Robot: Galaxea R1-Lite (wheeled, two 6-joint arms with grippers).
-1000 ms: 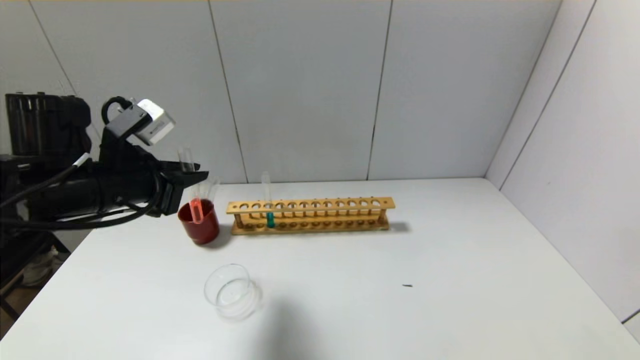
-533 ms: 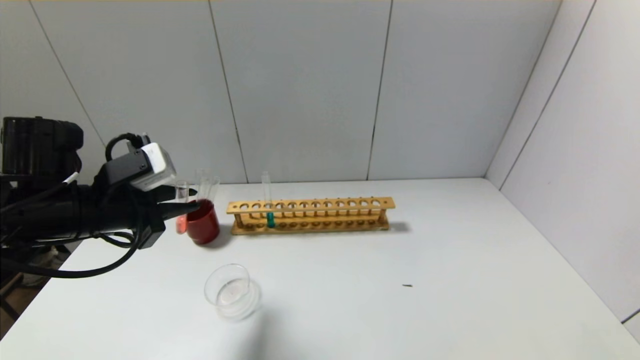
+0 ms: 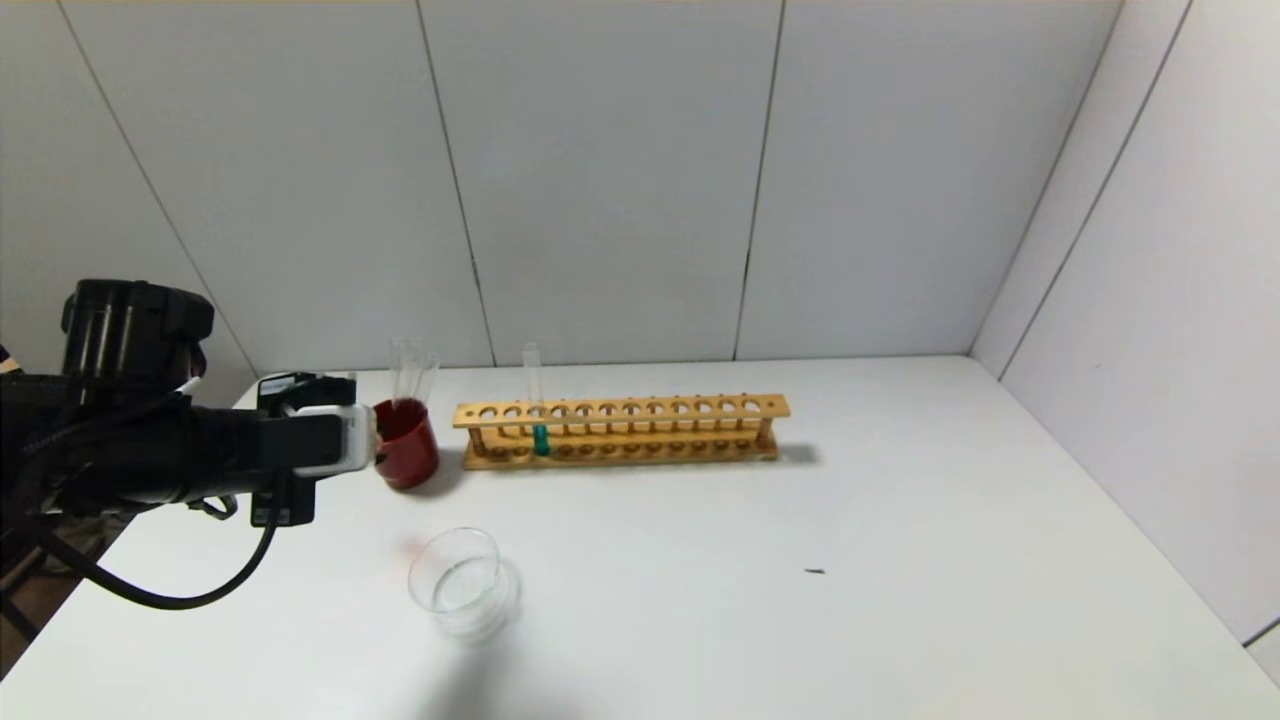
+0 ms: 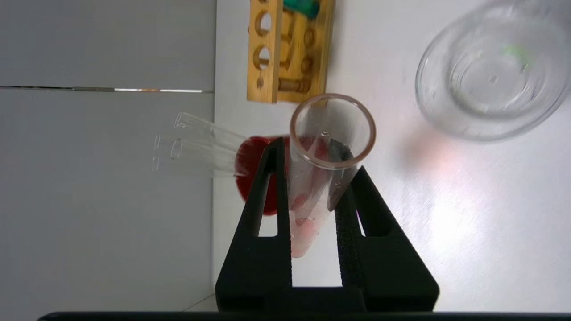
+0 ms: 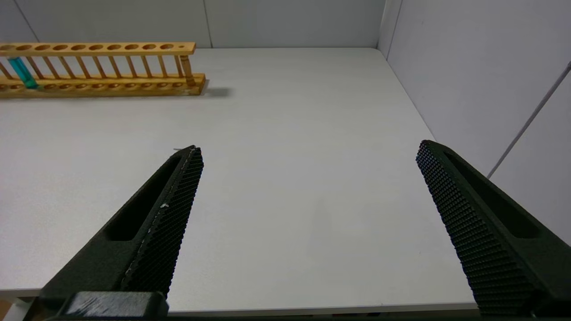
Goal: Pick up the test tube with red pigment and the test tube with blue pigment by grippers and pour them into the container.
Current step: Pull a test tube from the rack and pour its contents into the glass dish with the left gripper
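My left gripper (image 4: 308, 142) is shut on the test tube with red pigment (image 4: 308, 209), which lies tilted between the jaws with its open mouth (image 4: 332, 131) out past the fingertips. In the head view this gripper (image 3: 340, 440) hangs just left of the red cup, and the tube is hidden behind it. The container, a clear glass dish (image 3: 462, 580), stands in front of the cup and also shows in the left wrist view (image 4: 490, 76), apart from the tube's mouth. The test tube with blue pigment (image 3: 540, 438) stands in the wooden rack (image 3: 620, 430). My right gripper (image 5: 308, 149) is open and empty above the table's near right part.
A dark red cup (image 3: 408, 455) holding colourless clear tubes (image 3: 412, 370) stands at the rack's left end, right beside my left gripper. A small dark speck (image 3: 815, 571) lies on the white table. Walls close the back and the right.
My left arm has come down from above the red cup to beside it, still well above the table, and has rolled its wrist. The red tube has gone from upright to tilted.
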